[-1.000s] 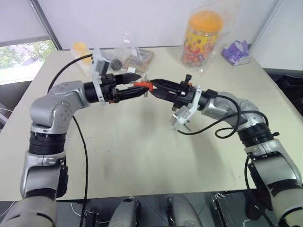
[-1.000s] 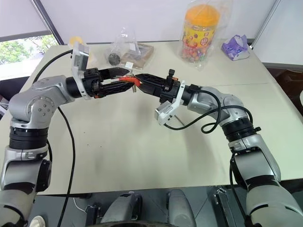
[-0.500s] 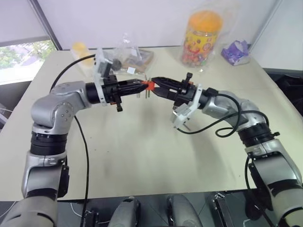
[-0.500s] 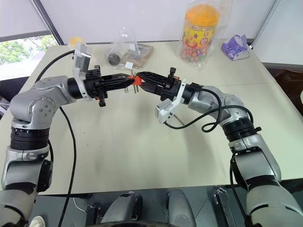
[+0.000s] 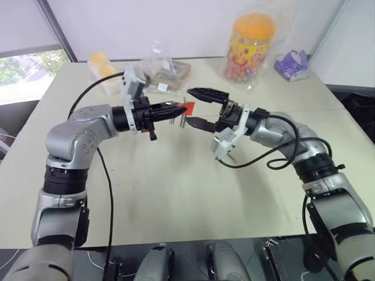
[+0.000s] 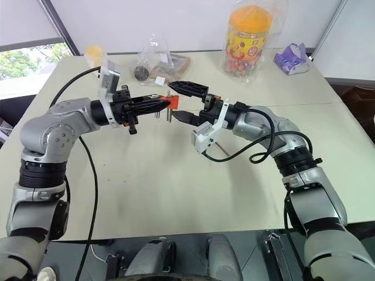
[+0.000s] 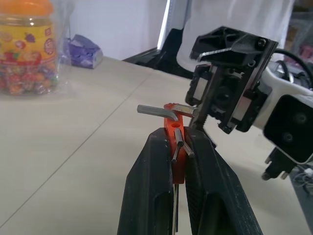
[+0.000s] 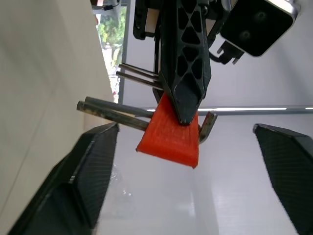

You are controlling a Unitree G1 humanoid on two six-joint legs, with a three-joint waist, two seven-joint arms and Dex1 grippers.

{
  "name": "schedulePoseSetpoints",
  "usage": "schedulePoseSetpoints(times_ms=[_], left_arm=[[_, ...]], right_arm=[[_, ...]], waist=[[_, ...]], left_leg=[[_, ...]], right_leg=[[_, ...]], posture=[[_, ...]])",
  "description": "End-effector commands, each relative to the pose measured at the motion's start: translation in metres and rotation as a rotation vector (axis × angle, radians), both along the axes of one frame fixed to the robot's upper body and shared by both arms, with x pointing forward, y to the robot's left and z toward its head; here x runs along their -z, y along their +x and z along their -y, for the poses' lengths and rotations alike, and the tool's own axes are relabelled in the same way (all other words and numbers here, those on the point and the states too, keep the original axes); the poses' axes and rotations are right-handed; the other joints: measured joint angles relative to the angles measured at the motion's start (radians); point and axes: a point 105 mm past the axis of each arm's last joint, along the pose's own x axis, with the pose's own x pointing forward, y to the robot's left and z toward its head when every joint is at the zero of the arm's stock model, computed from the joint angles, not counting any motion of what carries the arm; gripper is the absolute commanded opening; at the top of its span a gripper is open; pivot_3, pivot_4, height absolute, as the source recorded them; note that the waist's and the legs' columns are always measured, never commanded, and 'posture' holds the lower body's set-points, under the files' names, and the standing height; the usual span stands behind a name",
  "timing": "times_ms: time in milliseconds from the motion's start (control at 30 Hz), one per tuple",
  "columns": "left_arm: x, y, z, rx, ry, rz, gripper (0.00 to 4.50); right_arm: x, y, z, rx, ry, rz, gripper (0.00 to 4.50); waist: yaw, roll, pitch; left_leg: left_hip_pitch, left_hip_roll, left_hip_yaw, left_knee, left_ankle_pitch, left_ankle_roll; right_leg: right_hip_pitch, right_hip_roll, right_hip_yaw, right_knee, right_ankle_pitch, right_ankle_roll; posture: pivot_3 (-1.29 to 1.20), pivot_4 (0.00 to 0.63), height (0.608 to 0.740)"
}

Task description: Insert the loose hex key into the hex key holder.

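The left gripper [image 5: 183,108] is pinching the hex key holder [image 5: 188,108] at its fingertips, jaws clamped tight on the red block and holding it in the air above the table [image 5: 176,187]; the right gripper [image 5: 196,108] is facing it tip to tip with its jaws spread wide, one finger above the block and one below, touching nothing as far as can be told. In the left wrist view an L-shaped grey key [image 7: 161,111] is sitting at the top of the block just past the left fingertips, its bent arm sticking out sideways; I judge this to be one of the holder's own keys, though how deep it is sitting cannot be made out. Other short keys are poking out of the block beside it. So the insertion has not begun yet; what is left, by my reading, is picking up the loose hex key from the table below the right gripper and inserting it.

Beyond the grippers the pale beige table is carrying a candy jar [image 5: 252,44] with an orange lid, a clear bag of small parts [image 5: 158,64] and a purple wrapped object [image 5: 291,64]; a window is showing past the table's left edge.
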Motion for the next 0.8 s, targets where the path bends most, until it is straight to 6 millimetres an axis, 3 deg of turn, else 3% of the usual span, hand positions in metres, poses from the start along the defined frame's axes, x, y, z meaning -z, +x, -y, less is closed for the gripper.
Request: schedulePoseSetpoints(times_ms=[33, 133, 267, 433, 633, 800], left_arm=[[-0.013, -0.002, -0.004, -0.063, -0.011, 0.147, 0.0], [-0.012, -0.001, -0.003, -0.126, -0.034, 0.214, 0.0], [-0.012, 0.001, -0.002, -0.211, -0.09, 0.283, 0.0], [-0.009, 0.002, -0.001, -0.252, -0.126, 0.293, 0.0], [-0.008, 0.0, 0.002, -0.257, -0.129, 0.299, 0.0], [-0.008, -0.001, 0.003, -0.264, -0.124, 0.302, 0.0]], right_arm=[[-0.01, 0.013, 0.026, 0.119, 0.078, -0.119, 4.41], [0.0, 0.028, 0.052, 0.252, 0.167, -0.362, 4.41], [0.029, 0.04, 0.09, 0.477, 0.277, -0.876, 4.41], [0.057, 0.022, 0.089, 0.581, 0.29, -1.287, 4.41], [0.089, 0.01, 0.076, 0.674, 0.257, -1.458, 4.41], [0.103, 0.017, 0.073, 0.758, 0.281, -1.488, 4.41]], waist=[[0.002, 0.0, 0.0], [0.004, 0.0, 0.0], [0.005, 0.0, 0.0], [0.003, 0.0, 0.0], [0.013, 0.0, 0.0], [0.028, 0.0, 0.0]], left_leg=[[0.0, 0.0, 0.0, 0.0, 0.0, 0.0], [0.0, 0.0, 0.0, 0.001, 0.0, 0.0], [0.0, 0.0, 0.0, 0.001, 0.0, 0.0], [0.0, 0.0, -0.001, 0.001, 0.0, 0.001], [0.0, 0.0, -0.001, 0.001, 0.0, 0.001], [0.0, 0.0, 0.0, 0.001, 0.0, 0.0]], right_leg=[[0.0, 0.0, 0.0, 0.0, 0.0, 0.0], [0.001, -0.001, 0.0, -0.001, 0.0, 0.0], [0.002, -0.002, 0.0, -0.001, 0.0, 0.0], [0.002, -0.002, 0.0, -0.001, 0.0, 0.0], [0.001, -0.003, 0.0, -0.001, 0.0, 0.0], [0.001, -0.003, 0.001, -0.001, 0.0, 0.0]], posture=[[0.0, 0.15, 0.74], [0.0, 0.15, 0.74], [0.0, 0.15, 0.74], [0.0, 0.15, 0.74], [0.0, 0.15, 0.74], [0.0, 0.15, 0.74]])
